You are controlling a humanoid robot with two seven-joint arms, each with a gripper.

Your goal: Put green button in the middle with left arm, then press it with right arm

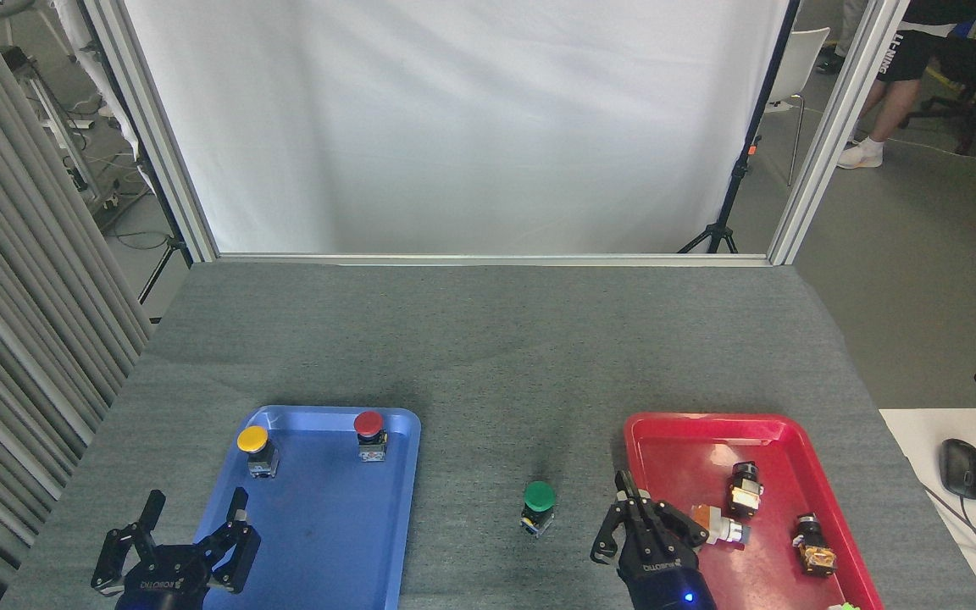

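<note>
Green button (539,506) stands free of both jaws, upright on the bare grey desk (488,356) in the middle, between the blue tray (403,508) and the red tray (636,440). Right gripper (632,517), just beside it, has its jaws nearly together and empty; left gripper (191,529) is spread. It looks light, rigid and top-heavy: grip the blocky base. Its long axis runs vertical, cap up.

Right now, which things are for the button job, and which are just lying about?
For the job: green button, bare grey cloth, left gripper, right gripper.

Lying about: yellow button, red button, blue tray, red tray, computer mouse.
</note>
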